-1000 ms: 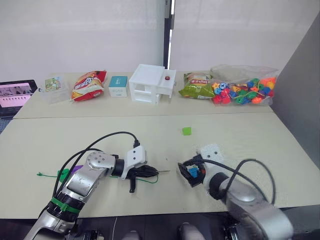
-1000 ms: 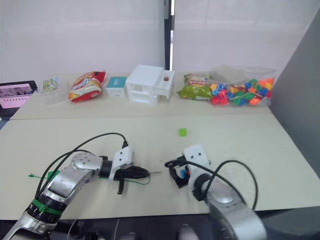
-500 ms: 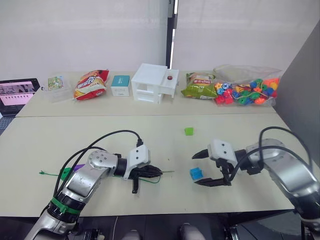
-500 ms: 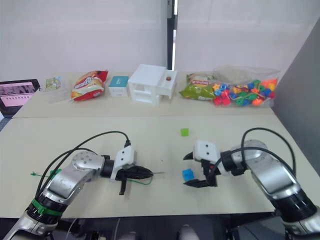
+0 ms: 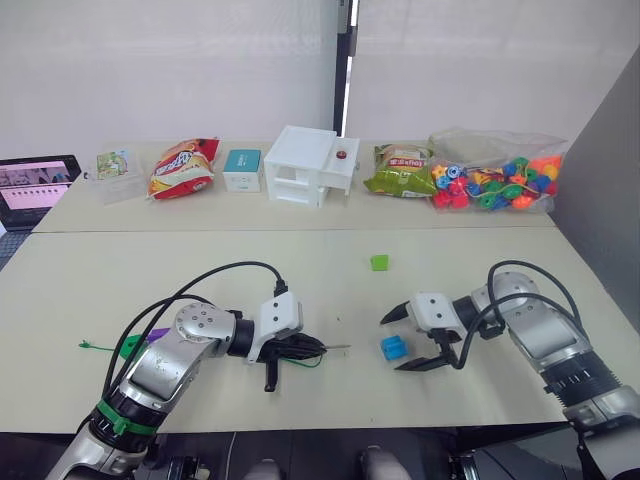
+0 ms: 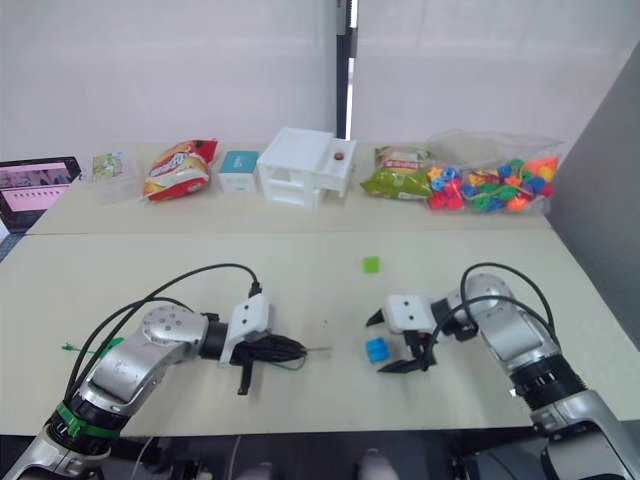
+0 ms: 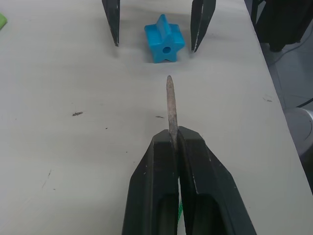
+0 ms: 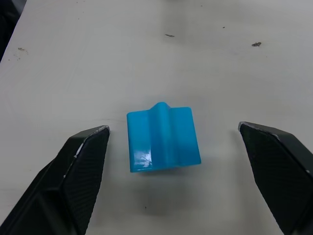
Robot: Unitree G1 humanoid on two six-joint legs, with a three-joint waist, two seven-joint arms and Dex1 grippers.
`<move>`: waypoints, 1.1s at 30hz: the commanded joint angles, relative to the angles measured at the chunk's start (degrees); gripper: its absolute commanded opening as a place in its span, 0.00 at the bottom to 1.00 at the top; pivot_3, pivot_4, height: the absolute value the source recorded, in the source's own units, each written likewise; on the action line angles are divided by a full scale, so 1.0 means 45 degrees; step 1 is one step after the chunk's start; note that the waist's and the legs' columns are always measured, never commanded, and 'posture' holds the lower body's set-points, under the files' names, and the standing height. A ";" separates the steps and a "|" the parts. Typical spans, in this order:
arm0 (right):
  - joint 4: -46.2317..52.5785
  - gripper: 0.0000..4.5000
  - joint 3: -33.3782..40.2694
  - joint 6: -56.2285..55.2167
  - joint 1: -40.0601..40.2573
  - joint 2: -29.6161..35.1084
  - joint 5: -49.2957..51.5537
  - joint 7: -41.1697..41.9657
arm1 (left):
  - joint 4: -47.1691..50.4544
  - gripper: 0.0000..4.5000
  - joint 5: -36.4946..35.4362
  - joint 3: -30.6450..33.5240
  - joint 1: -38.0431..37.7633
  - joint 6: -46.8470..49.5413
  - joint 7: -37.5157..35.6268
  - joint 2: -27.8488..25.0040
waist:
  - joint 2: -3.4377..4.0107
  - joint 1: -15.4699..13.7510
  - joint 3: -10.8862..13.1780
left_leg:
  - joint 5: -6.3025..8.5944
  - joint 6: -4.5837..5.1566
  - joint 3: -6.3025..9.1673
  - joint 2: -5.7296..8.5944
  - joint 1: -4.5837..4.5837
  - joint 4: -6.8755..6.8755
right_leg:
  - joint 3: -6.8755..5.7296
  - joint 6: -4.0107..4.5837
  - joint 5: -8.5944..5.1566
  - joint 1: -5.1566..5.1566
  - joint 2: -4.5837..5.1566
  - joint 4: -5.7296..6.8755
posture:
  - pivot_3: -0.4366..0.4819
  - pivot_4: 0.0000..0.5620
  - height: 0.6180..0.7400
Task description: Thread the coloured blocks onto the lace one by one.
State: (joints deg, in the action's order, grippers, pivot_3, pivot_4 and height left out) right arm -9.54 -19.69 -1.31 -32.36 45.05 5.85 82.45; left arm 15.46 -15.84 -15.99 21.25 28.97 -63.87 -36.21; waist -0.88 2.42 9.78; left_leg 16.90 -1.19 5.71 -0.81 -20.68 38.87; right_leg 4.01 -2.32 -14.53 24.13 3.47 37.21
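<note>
Left gripper (image 7: 172,139): fingers pressed together on the lace's stiff pale tip (image 7: 170,105), which sticks straight out ahead, level over the table (image 5: 200,270).
Lace (image 5: 308,360): thin green string trailing back under the left arm; its far end (image 5: 88,346) lies on the table out by the robot's left, next to a green block (image 5: 130,347) and a purple one (image 5: 157,334).
Right gripper (image 8: 176,161): spread wide, one finger either side of the blue star block (image 8: 163,138), holding nothing and touching neither side of it.
Blue star block: flat on the table, near the front edge, right in line with the needle tip; in the left wrist view its hole faces the tip, with a clear gap between them.
Green cube (image 5: 378,262): alone on the table, further back from the star block.
Back row: snack bags (image 5: 181,168), a white box (image 5: 307,165), a clear bag of coloured beads (image 5: 492,180), a tablet (image 5: 35,187) at the far left.
</note>
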 commanded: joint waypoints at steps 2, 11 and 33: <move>0.0152 0.58 0.0248 -0.0110 0.0085 -0.0186 0.0012 -0.0144 | 0.0477 0.00 -0.0137 0.0008 0.0043 0.0095 0.0075 -0.0071 | 0.0000 0.0001 0.0000 | 0.0000 0.0000 0.0001 0.0000 0.0001 0.0000 | 0.0000 0.0000 0.0000 0.0000 0.0000 0.0001 | 0.48 0.27 1.00; 0.2133 0.30 0.0558 0.2185 0.0794 -0.0628 0.0361 -0.1325 | 0.0901 0.00 0.0021 -0.0281 0.0437 0.0825 0.0226 -0.0244 | 0.0000 0.0011 -0.0001 | 0.0000 0.0000 0.0003 0.0000 0.0010 0.0002 | 0.0000 0.0001 0.0001 -0.0004 -0.0001 0.0022 | 0.48 0.27 1.00; 0.4608 0.30 -0.0630 0.4785 0.1571 -0.0947 -0.0901 -0.3027 | 0.1011 0.00 0.0843 -0.1898 0.1667 0.2776 0.1416 -0.0063 | -0.0002 0.0002 -0.0001 | 0.0000 0.0000 0.0012 0.0011 0.0053 0.0016 | 0.0003 0.0000 0.0000 -0.0021 -0.0005 0.0095 | 0.48 0.27 1.00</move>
State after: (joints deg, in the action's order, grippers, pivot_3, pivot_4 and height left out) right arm 10.23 -21.91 19.43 -26.00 40.21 2.24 68.58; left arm 19.32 -12.33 -24.26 28.43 42.10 -57.82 -36.66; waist -0.89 2.43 9.78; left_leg 16.90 -1.19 5.76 -0.76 -20.45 38.95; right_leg 4.02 -2.32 -14.53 24.04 3.45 37.63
